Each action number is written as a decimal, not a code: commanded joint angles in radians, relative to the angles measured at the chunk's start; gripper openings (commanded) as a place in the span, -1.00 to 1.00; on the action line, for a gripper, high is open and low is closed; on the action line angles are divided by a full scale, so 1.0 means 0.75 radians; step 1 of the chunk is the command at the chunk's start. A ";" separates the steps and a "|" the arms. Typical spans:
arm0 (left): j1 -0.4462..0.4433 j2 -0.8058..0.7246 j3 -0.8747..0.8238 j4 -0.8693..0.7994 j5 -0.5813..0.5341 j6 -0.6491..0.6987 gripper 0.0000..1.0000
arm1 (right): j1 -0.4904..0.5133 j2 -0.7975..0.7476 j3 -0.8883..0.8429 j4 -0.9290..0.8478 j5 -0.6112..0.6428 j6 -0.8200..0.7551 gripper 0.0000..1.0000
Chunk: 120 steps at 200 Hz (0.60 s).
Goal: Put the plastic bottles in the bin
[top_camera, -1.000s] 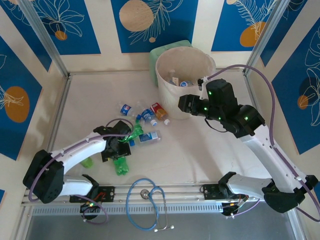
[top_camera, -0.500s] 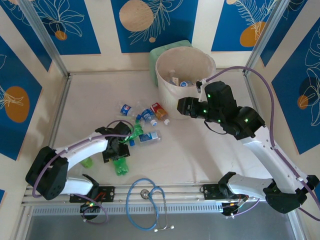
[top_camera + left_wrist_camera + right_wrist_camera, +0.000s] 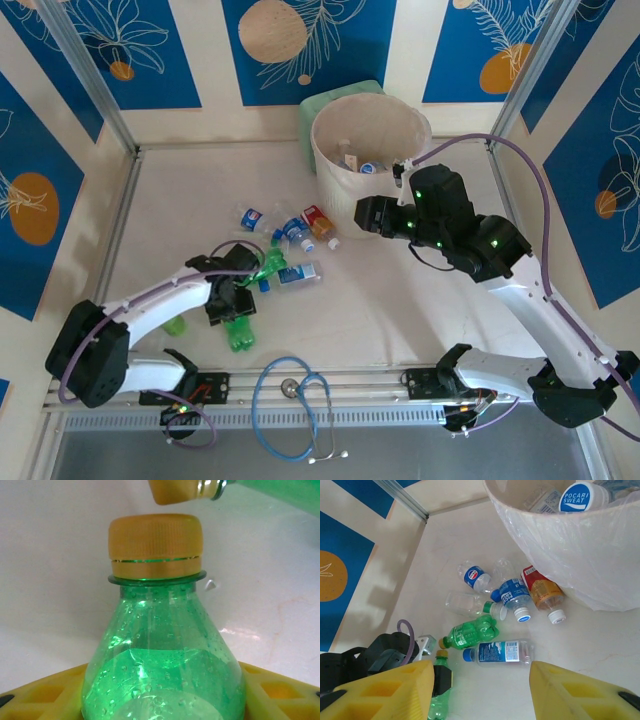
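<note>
— Two things are asked: what is gripped, and where?
— Left gripper (image 3: 161, 692) is closed on a green bottle (image 3: 162, 640) on the table (image 3: 400, 300). Right gripper (image 3: 481, 675) is held open, empty, beside the bin (image 3: 560, 555); other bottles (image 3: 512, 592) are scattered nearby.

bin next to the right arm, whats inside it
A blue-labelled Pocari Sweat bottle and a second bottle beside it lie in the bin. Its wall hides whatever is lower down.
</note>
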<state>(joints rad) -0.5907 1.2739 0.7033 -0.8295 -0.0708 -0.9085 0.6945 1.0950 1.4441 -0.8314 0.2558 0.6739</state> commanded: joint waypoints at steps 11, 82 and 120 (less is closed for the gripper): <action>0.015 -0.089 0.073 -0.134 0.009 0.003 0.10 | 0.014 -0.022 0.001 -0.007 0.013 0.012 0.07; 0.015 -0.252 0.496 -0.151 0.065 -0.048 0.09 | 0.050 0.010 -0.068 0.176 -0.379 -0.019 0.24; 0.018 -0.113 0.827 0.045 0.104 -0.010 0.10 | 0.103 0.033 -0.040 0.148 -0.293 -0.024 0.42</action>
<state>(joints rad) -0.5892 1.1233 1.1839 -0.9009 -0.0250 -0.9272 0.7555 1.1221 1.3975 -0.7296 0.0315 0.6617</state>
